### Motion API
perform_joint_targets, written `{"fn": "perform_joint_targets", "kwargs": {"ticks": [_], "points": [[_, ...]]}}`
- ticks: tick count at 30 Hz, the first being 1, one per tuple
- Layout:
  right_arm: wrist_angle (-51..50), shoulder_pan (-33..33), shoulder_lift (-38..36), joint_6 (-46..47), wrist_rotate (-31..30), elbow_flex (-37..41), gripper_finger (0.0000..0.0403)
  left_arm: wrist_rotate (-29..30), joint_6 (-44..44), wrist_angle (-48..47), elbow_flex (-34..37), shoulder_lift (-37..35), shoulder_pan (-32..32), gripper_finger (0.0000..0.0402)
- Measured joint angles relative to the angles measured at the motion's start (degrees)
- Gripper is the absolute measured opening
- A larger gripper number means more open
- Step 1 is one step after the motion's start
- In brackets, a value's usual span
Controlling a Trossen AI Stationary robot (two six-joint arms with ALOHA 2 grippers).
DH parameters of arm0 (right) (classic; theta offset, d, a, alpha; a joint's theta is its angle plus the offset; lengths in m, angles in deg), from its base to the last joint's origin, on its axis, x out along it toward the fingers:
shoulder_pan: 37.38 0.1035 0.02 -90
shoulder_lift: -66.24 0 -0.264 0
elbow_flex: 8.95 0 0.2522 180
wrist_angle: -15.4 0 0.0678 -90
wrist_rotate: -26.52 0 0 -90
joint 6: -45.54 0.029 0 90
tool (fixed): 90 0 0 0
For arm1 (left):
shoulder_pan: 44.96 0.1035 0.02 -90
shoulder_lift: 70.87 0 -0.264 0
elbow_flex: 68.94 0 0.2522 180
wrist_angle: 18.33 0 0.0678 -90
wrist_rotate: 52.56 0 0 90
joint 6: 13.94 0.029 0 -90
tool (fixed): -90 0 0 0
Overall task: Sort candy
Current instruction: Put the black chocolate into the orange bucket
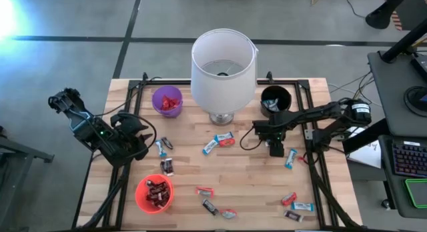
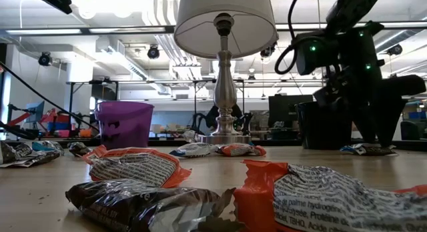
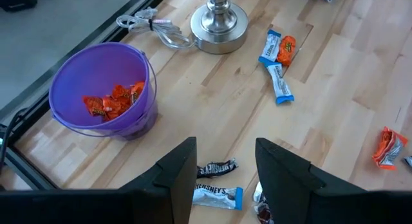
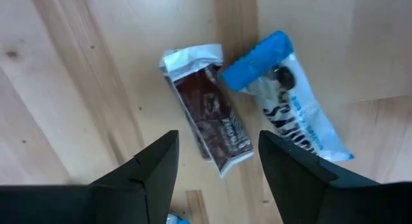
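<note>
Three cups: a purple cup near the back left of the surface holds orange-red wrapped pieces; a red cup at the front left holds dark-wrapped pieces; a black cup stands at the back right, beside the lamp.
Surface: pale wooden planks with a black metal frame along the edges.
Lamp: a white-shaded lamp on a silver base stands at the back middle, between the purple and black cups.
Candy: wrapped candy lies scattered over the surface, a blue-and-white and a red piece in front of the lamp base, more along the front edge and at the front right corner.
Left tool: the left tool hovers at the left side, near the purple cup, its fingers parted and empty, with a dark bar and a blue-and-white bar on the wood below the gap.
Right tool: the right tool hangs low in front of the black cup, fingers half open and holding nothing, over a brown bar that touches a blue bar.
Cable: a coiled grey cord lies beside the lamp base.
Room: grey floor around the surface, a desk with a keyboard at the right; across the surface, ceiling lights, pipes and cluttered benches.
</note>
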Motion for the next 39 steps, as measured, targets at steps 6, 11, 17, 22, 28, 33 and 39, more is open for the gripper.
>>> {"fn": "perform_joint_targets", "kwargs": {"ticks": [6,11,17,22,28,33,39], "points": [[0.3,0.0,0.1,0.0,0.2,0.2,0.0205,0.0,0.0,0.0,0.0,0.0,0.0,0.0141],[0.6,0.0,0.1,0.0,0.2,0.4,0.0205,0.0,0.0,0.0,0.0,0.0,0.0,0.0141],[0.8,0.0,0.9,0.1,0.2,0.5,0.0205,0.0,0.0,0.0,0.0,0.0,0.0,0.0141],[0.8,0.0,4.4,0.0,0.3,0.5,0.0205,0.0,0.0,0.0,0.0,0.0,0.0,0.0141],[0.8,-0.2,5.6,0.1,0.3,0.4,0.0191,0.0,0.0,0.0,0.0,0.0,0.0,0.0141],[0.8,-0.2,5.6,-0.2,1.3,0.4,0.0147,0.0,0.0,0.0,0.0,0.0,0.0,0.0141],[0.8,-0.3,5.7,-1.0,3.5,0.5,0.0054,0.0,0.0,0.0,0.0,0.0,0.0,0.0141]]}}
